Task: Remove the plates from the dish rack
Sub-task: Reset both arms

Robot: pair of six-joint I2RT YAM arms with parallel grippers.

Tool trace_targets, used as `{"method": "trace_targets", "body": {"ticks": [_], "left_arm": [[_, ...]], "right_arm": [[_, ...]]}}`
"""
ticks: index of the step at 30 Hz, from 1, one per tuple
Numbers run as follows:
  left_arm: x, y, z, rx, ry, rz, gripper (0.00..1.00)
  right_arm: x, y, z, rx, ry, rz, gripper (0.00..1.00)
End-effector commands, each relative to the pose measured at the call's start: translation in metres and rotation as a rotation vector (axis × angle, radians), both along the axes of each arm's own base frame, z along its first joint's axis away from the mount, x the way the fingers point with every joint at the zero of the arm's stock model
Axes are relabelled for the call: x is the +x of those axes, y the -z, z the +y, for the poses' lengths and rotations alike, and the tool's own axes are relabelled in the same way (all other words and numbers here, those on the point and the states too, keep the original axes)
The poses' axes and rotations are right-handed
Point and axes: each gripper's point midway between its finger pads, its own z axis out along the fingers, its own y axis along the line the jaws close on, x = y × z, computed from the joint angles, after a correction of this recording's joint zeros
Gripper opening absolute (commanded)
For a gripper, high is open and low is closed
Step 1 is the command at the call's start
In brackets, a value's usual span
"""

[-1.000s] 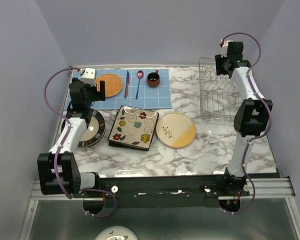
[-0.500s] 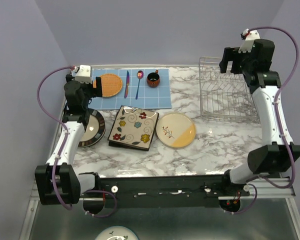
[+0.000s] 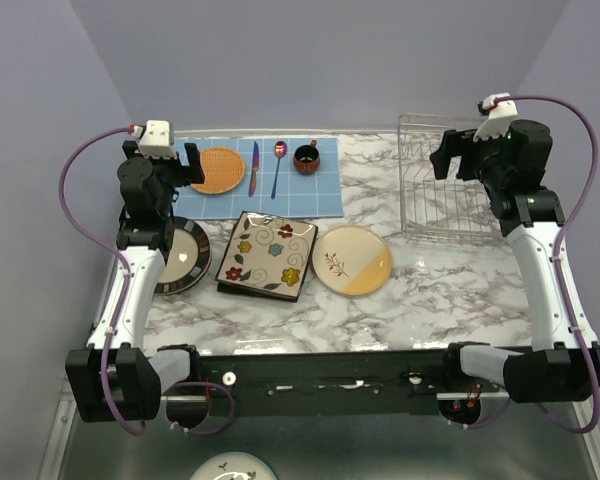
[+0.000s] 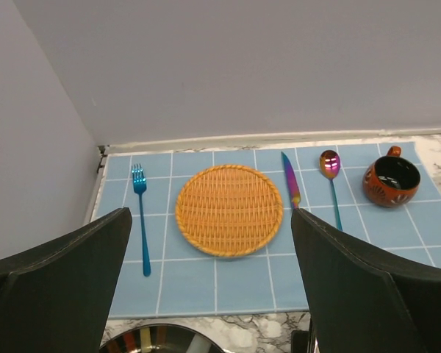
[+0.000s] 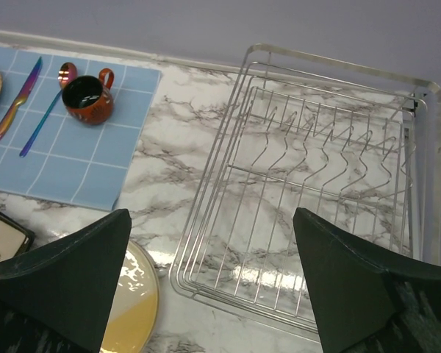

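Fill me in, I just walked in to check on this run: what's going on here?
Neither arm is holding anything. The silver wire dish rack stands empty, and the right gripper hovers open above it. Three plates lie on the marble table: a stripe-rimmed round plate, a square flowered plate and a cream-and-yellow round plate. The left gripper hangs open over the blue placemat.
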Motion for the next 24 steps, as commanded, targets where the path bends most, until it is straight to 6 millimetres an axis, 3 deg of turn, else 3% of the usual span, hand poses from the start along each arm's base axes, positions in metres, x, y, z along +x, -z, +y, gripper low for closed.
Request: {"method": "trace_targets", "body": {"ticks": [1,24], "left_arm": [[-0.006,-0.016,-0.013,-0.035,0.061,-0.035,0.99],[-0.013,-0.011,-0.010,0.002,0.050,-0.003,0.99]], "right_arm": [[-0.005,-0.011,0.015,0.002,-0.071,-0.069,1.00],[-0.005,-0.012,0.026,-0.011,-0.113,-0.079,1.00]]}}
